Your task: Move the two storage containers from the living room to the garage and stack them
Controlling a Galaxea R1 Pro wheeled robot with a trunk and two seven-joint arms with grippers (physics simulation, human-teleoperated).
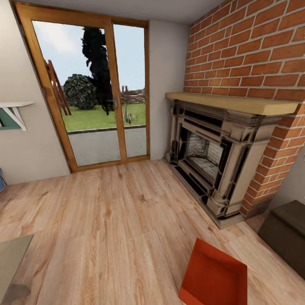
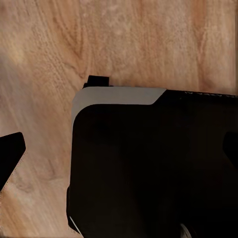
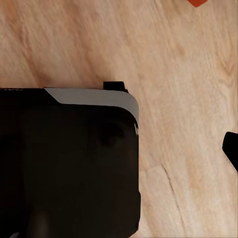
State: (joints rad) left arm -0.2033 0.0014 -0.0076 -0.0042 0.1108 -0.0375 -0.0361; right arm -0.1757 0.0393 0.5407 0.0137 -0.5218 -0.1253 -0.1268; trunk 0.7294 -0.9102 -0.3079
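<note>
A living room with a light wood plank floor spreads before the robot's head camera, a red brick wall rising on the right. Set against the brick stands a pale stone fireplace with a dark firebox under a wooden mantel. Straight ahead, a honey-wood sliding glass door looks out on grass, a round bush and a dark tree beneath a pale sky. A dark low bench sits at the right edge, just past the fireplace base. On the left wall hangs a white bracket shelf, and the grey-green corner of a flat surface cuts into the lower left.

One orange-red storage container lies on the planks near the bottom of the head view, right of centre, tilted corner-on, well apart from the fireplace and the bench. A sliver of the same orange-red shows at the edge of the right wrist view.

Both wrist cameras look down at the wood floor past the robot's black, grey-edged body. A dark tip pokes in at the edge of each wrist view, too little to tell whether the left gripper or the right gripper stands spread or closed; neither is seen touching or holding anything.
</note>
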